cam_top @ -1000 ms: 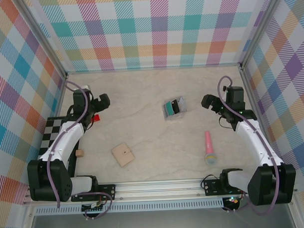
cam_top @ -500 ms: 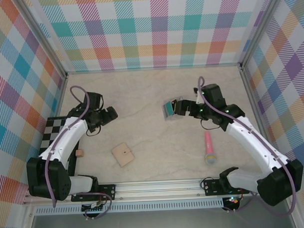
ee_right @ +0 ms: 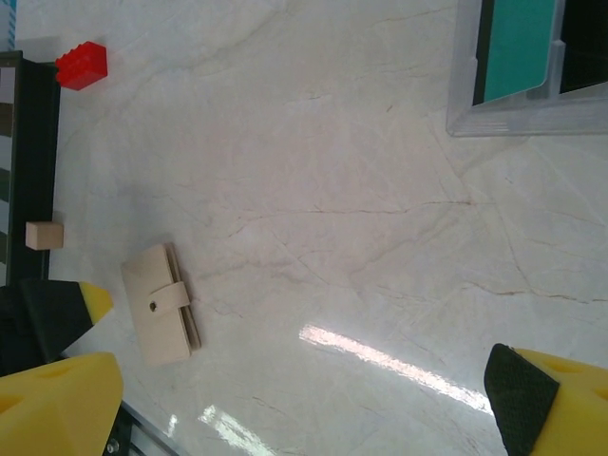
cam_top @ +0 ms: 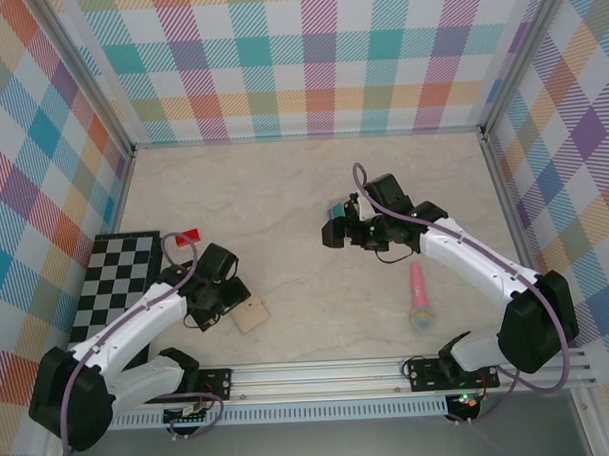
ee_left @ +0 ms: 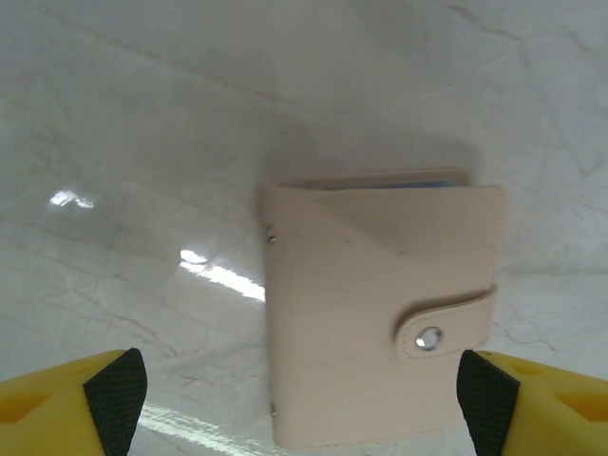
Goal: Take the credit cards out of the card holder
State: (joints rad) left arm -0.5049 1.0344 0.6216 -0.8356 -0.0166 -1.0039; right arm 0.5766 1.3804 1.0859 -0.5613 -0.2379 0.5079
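Observation:
The card holder point(ee_left: 380, 313) is a tan leather wallet lying flat on the table, folded shut, its strap snapped down by a small stud point(ee_left: 429, 338). It also lies near the front rail point(cam_top: 253, 315) and low at the left of the right wrist view point(ee_right: 161, 304). The credit cards are hidden. My left gripper point(ee_left: 302, 408) hangs just above the holder, open, one pad on each side and nothing gripped; from above it sits by the holder's left edge point(cam_top: 230, 303). My right gripper point(ee_right: 294, 399) is open over bare table, near mid-table point(cam_top: 337, 230).
A clear plastic box point(ee_right: 463, 85) with teal and black contents lies under the right arm. A pink handled object point(cam_top: 419, 296) lies right of centre. A checkered board point(cam_top: 116, 285), a red brick point(cam_top: 190, 235) and a small wooden cube point(ee_right: 44, 235) are at the left.
The left arm swung from the back left down to the card holder, its jaws narrowing slightly. The right arm moved left to above the clear box.

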